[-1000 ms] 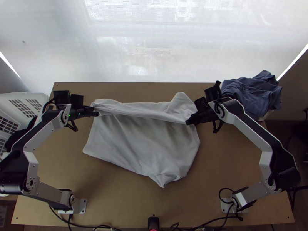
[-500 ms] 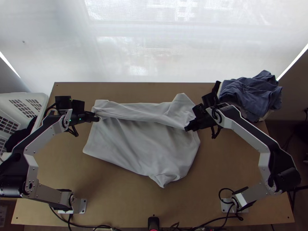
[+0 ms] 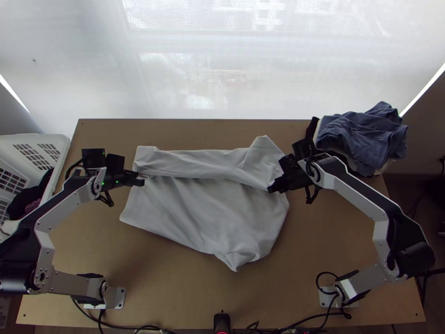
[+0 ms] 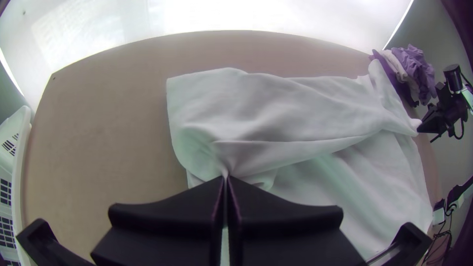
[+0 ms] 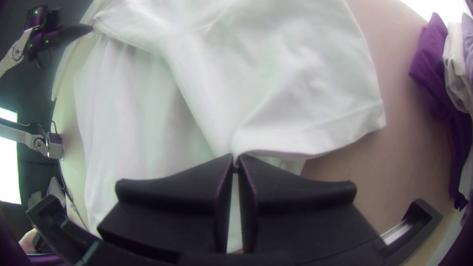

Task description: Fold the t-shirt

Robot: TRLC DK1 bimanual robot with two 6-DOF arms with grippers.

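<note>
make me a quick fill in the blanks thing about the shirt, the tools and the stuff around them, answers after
Counting the left tool and the right tool, ___ tools grip the shirt. The shirt's folded-over strip runs along its ___ side, not its near side. The clothes pile is closer to the right tool than to the ___ tool. Closer to the left tool than the pile is sits a white plastic ___.

Missing words: two; far; left; basket.
</note>
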